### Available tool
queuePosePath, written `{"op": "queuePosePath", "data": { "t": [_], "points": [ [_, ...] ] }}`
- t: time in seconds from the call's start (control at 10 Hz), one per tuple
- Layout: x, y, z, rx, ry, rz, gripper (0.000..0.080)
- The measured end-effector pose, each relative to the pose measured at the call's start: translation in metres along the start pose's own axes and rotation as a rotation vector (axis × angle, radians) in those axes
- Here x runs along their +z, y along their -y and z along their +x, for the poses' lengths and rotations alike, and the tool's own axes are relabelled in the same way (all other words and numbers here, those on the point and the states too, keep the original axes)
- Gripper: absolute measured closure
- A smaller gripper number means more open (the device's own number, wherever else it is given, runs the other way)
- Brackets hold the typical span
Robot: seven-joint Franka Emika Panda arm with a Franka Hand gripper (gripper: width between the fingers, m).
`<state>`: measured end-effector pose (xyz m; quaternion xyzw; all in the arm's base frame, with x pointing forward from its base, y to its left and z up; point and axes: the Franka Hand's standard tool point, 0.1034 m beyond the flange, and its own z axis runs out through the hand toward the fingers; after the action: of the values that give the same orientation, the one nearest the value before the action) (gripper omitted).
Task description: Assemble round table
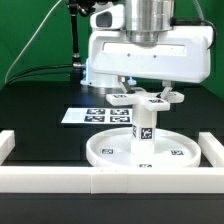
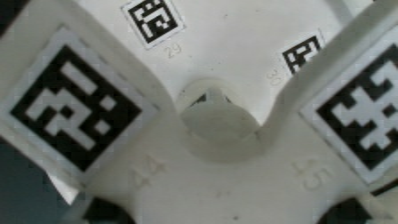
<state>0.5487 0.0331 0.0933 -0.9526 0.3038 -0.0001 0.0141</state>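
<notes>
The large rimmed round disc (image 1: 108,152) lies flat on the black table near the front wall. The short cylindrical leg (image 1: 147,128) stands upright at its middle, a tag facing the camera. The small cross-shaped base (image 1: 150,100) sits level on top of the leg. My gripper (image 1: 150,93) comes straight down on the base and is shut on it. In the wrist view the base (image 2: 214,60) fills the frame, with big tags on its arms and a round hub (image 2: 217,130) at the centre. My fingertips show at the bottom edge there.
The marker board (image 1: 88,115) lies flat behind the disc, toward the exterior view's left. The white border wall (image 1: 60,181) runs along the front, with raised ends at both sides (image 1: 211,150). A dark cable post stands at the back.
</notes>
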Motion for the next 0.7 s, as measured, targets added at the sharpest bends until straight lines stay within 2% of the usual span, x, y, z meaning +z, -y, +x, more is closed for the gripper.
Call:
{"op": "queuePosePath", "data": {
  "t": [0.1,0.7],
  "points": [
    [0.0003,0.0046,-0.0059,0.098,0.006,0.005,0.0349],
    [0.0002,0.0059,-0.0064,0.464,0.01,0.01,0.0349]
  ]
}}
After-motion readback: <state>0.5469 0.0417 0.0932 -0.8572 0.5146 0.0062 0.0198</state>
